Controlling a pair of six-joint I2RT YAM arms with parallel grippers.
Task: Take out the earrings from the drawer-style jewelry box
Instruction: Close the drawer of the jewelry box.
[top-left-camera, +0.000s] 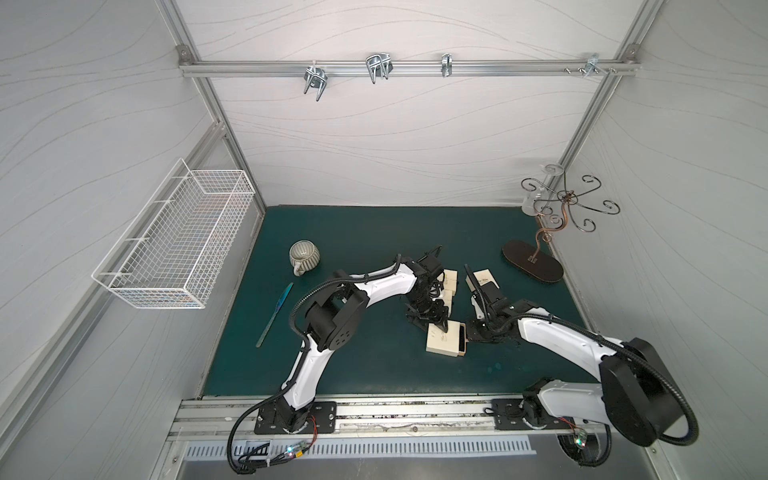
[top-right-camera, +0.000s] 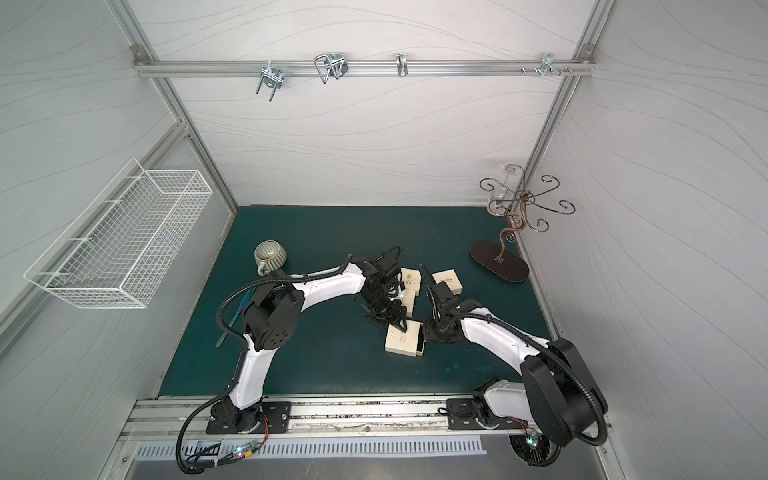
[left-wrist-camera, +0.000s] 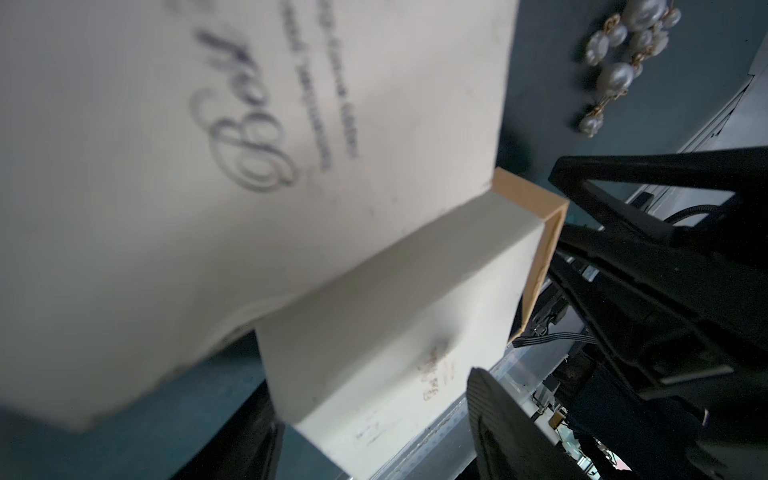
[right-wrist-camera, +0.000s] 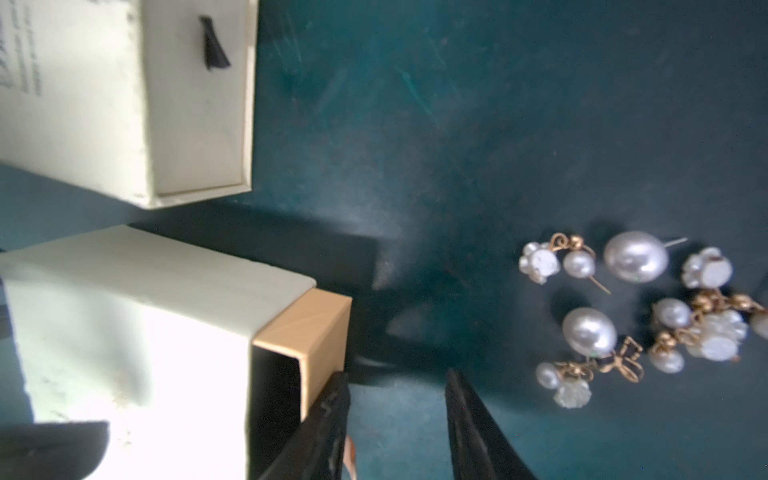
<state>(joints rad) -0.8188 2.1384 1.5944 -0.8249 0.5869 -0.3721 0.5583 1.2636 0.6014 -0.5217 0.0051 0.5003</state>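
The cream drawer-style jewelry box (top-left-camera: 444, 343) lies at mid-table in both top views. Its tan drawer (right-wrist-camera: 307, 328) sticks out a little at the right end, dark inside. My left gripper (left-wrist-camera: 374, 407) comes down over the box (left-wrist-camera: 374, 332) and is open over its sleeve, not gripping it. My right gripper (right-wrist-camera: 395, 399) is open beside the drawer's end, one finger (right-wrist-camera: 328, 419) against the tan wall, with bare mat between the fingers. The earrings (right-wrist-camera: 636, 316), pearl beads on gold wire, lie loose on the green mat beyond the right gripper, also seen from the left wrist as earrings (left-wrist-camera: 623, 54).
Other cream boxes (top-left-camera: 451, 282) (top-left-camera: 484, 277) sit just behind; one box (right-wrist-camera: 124, 95) has a black pull tab. A ribbed cup (top-left-camera: 302, 255) and a blue-green blade (top-left-camera: 276, 313) lie at the left. A scrolled jewelry stand (top-left-camera: 534, 262) stands back right, a wire basket (top-left-camera: 174, 241) on the left wall.
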